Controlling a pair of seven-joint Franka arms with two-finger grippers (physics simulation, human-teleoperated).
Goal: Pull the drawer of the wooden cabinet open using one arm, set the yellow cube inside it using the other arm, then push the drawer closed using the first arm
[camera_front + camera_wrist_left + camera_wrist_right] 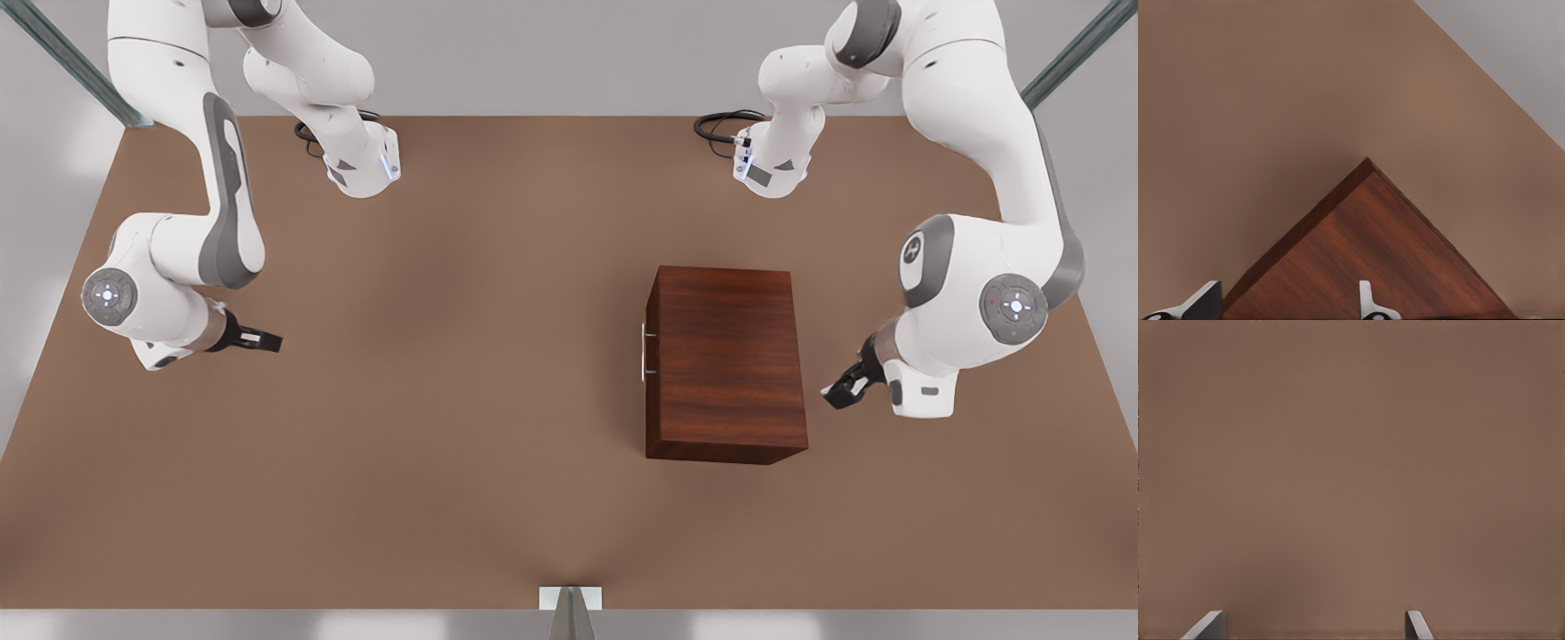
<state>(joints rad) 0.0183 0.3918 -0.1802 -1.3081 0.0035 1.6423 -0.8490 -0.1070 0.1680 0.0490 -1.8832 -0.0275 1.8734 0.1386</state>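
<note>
Beside the open left pincer (840, 391) sits the boxy, wood-grained cabinet (727, 363), thin silver handle (644, 353) opposite; the open right pincer (267, 340) hovers over bare brown desk (462, 356).

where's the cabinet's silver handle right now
The silver handle is on the wooden cabinet face toward the front view's left, right of table centre, with the left gripper off the cabinet's opposite side.

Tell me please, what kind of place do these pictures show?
Most likely a simulated robot test bench, not a real room: a plain brown table carries two white arms and one wooden cabinet. The left end effector is near the cabinet; the right end effector waits over bare table.
</note>
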